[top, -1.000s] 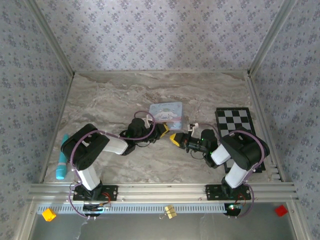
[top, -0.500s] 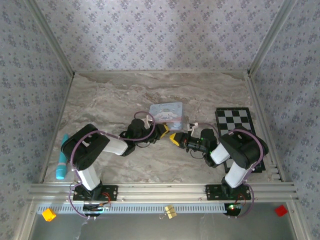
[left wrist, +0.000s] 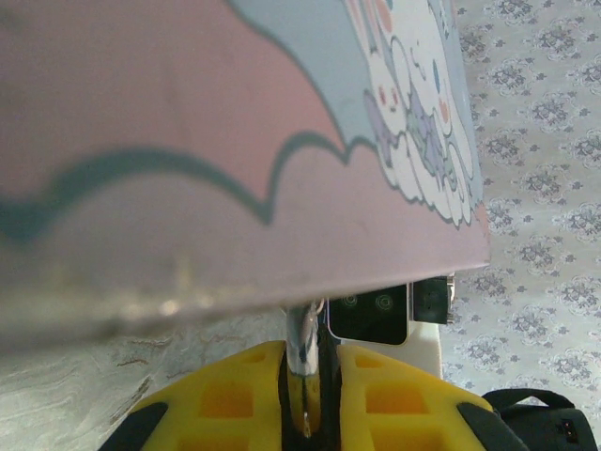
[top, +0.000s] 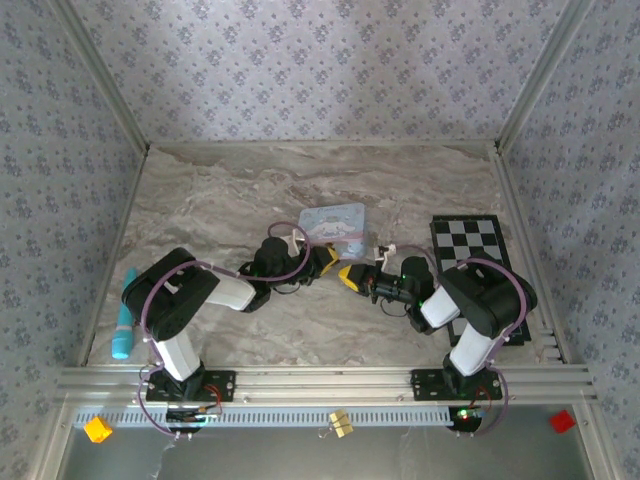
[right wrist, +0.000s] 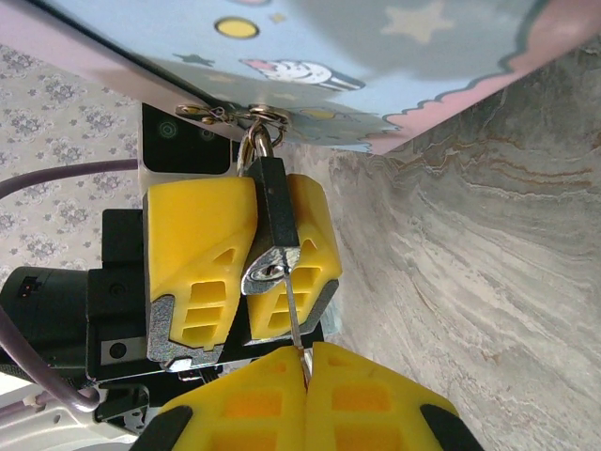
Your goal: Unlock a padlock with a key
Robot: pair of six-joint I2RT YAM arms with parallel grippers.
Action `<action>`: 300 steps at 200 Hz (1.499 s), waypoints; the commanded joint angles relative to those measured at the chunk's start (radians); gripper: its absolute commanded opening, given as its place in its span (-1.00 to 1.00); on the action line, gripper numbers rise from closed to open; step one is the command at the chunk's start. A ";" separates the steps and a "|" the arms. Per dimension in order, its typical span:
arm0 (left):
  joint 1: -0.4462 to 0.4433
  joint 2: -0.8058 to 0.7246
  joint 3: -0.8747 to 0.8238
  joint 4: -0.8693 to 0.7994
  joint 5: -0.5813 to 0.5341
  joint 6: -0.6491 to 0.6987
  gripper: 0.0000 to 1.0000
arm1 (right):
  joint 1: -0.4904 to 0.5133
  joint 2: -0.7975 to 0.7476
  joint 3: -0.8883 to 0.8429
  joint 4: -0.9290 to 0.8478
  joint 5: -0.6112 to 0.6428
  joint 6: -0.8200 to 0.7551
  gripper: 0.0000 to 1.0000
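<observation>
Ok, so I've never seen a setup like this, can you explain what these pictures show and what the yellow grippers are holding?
Two robot arms stand at a marble-look table. One picture looks down from above; the other two come from cameras on each wrist. On the table lie a pastel cartoon tin, a checkerboard and a teal object. The left gripper clamps a small black padlock hooked to the tin's ring; the right gripper pinches a key at its keyhole.

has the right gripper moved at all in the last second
No. In the top view the right gripper sits in the same spot, left of the checkerboard and just below the cartoon tin.
</observation>
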 commanded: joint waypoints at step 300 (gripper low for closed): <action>-0.042 0.002 0.013 0.155 0.035 -0.013 -1.00 | -0.050 -0.036 0.014 0.009 0.072 0.017 -1.00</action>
